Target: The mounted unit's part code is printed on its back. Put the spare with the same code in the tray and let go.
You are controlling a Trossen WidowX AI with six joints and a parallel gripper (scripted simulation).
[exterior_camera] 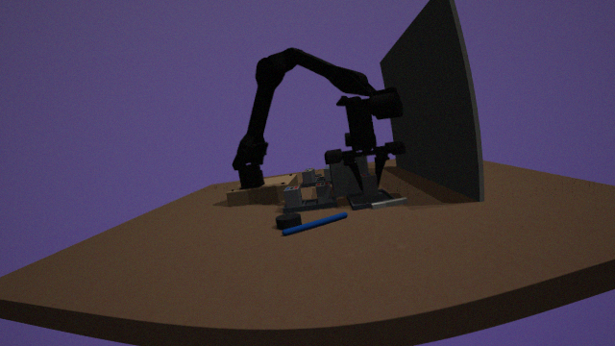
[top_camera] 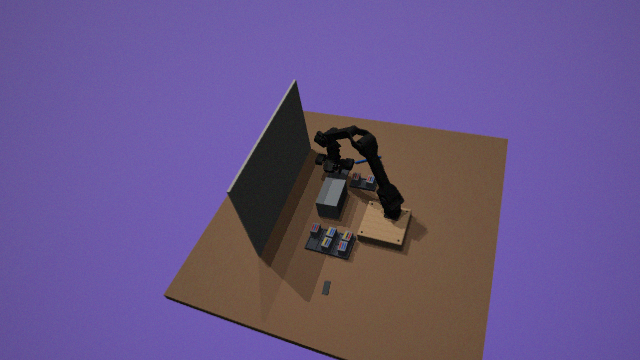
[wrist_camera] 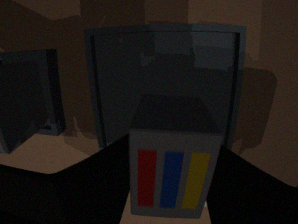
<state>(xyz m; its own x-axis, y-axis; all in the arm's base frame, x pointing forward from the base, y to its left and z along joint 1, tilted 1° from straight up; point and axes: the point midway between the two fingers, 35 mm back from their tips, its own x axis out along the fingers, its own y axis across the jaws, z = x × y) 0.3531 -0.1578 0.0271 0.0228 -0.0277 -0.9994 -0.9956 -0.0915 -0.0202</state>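
My gripper (top_camera: 334,171) (exterior_camera: 370,182) points down, shut on a grey block (wrist_camera: 172,140) with red, blue and yellow stripes, left to right in the wrist view. The block is low at the dark tray (wrist_camera: 165,28) (exterior_camera: 354,205), within its outline in the exterior view; whether it touches the tray floor I cannot tell. Several striped spares stand on a dark rack (top_camera: 312,246); two more, one (top_camera: 370,179) (exterior_camera: 292,196) and another (top_camera: 356,176) (exterior_camera: 323,192), stand on a smaller rack. I cannot make out the mounted unit or its printed code.
A grey box (top_camera: 329,208) (exterior_camera: 342,179) stands beside the tray. A tall dark panel (top_camera: 275,165) (exterior_camera: 437,106) rises behind. A pale bar (exterior_camera: 389,203) lies by the tray. A blue rod (exterior_camera: 314,224) and black puck (exterior_camera: 288,221) lie nearby.
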